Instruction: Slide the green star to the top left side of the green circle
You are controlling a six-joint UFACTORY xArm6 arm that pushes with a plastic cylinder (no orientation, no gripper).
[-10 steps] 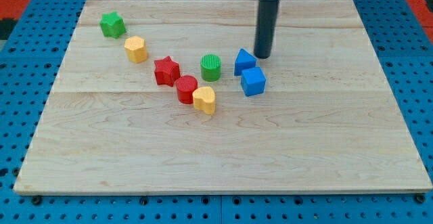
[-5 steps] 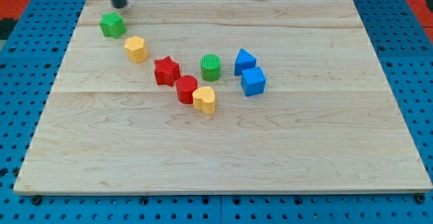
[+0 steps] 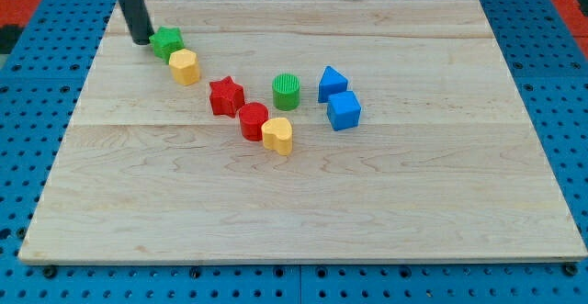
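The green star (image 3: 168,41) lies near the board's top left, touching the yellow block (image 3: 185,67) just below and right of it. My tip (image 3: 141,39) is at the star's left side, against it. The green circle (image 3: 287,92) stands near the board's middle, well to the right of the star and lower in the view.
A red star (image 3: 226,95), a red cylinder (image 3: 254,121) and a yellow heart-like block (image 3: 277,135) run in a diagonal line down-right from the yellow block. A blue triangle block (image 3: 332,83) and a blue cube (image 3: 344,110) sit right of the green circle. The wooden board (image 3: 413,203) lies on blue pegboard.
My tip swung from beside the blue blocks to the board's top left, then came down to the green star's left. The star has shifted right, against the yellow block.
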